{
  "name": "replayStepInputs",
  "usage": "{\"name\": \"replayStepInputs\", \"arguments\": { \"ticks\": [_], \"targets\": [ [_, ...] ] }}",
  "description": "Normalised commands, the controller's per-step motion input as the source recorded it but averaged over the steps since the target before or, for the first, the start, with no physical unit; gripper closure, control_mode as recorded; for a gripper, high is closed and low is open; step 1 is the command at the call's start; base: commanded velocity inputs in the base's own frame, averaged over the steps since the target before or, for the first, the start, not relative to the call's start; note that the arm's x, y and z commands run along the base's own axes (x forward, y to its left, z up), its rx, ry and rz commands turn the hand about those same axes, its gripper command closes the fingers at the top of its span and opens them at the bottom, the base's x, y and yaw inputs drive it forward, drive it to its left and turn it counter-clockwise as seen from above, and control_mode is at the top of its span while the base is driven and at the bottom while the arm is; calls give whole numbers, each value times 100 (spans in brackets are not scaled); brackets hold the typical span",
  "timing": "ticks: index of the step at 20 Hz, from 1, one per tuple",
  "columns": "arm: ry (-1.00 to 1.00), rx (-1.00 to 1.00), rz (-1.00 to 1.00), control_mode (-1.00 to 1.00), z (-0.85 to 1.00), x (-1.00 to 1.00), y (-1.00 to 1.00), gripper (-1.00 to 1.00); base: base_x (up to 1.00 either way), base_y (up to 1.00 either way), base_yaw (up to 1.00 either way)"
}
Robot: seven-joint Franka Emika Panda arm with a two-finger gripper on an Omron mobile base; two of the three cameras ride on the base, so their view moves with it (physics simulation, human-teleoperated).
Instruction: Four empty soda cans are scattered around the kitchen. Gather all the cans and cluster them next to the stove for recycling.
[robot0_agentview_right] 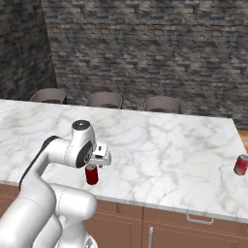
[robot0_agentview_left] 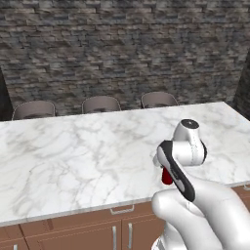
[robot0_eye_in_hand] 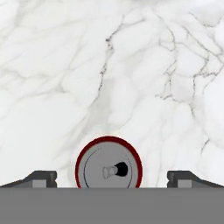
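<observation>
Hand: the white two-finger hand [robot0_eye_in_hand: 112,177] is seen poised directly above a red cylindrical soda can with a silver top [robot0_eye_in_hand: 109,164], fingers spread wide to either side, nothing grasped.
Near can: stood upright on the white marble desk [robot0_agentview_right: 160,145], close to its front edge.
Second can: another red soda can [robot0_agentview_right: 240,164] is pictured far off, by the desk's right end.
Backdrop: three grey chair backs [robot0_agentview_left: 101,104] are lined against a dark stone wall [robot0_agentview_left: 122,44].

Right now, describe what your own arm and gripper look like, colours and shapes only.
The arm is glossy white, built of thick rounded segments with bulbous joints. A dark band runs along one link, and a joint cap is grey and round. The gripper has a small white boxy hand in the right base view; in the hand view its two fingertips are small, dark and wedge-shaped. No cables are visible.
</observation>
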Motion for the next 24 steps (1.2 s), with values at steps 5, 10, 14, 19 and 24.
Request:
{"name": "replayStepInputs", "arguments": {
  "ticks": [5, 10, 14, 19, 24],
  "targets": [
    [3, 0, 0, -100, -24, 0, 0, -100, 0, 0, 0],
    [3, 0, 0, -100, -22, 1, 0, -100, 0, 0, 0],
    [4, 0, 0, -100, -20, 4, 0, -100, 0, 0, 0],
    [4, 0, 0, -100, -20, 0, 0, -100, 0, 0, 0],
    [5, 0, 0, -100, -18, 0, 0, -100, 0, 0, 0]
  ]
}}
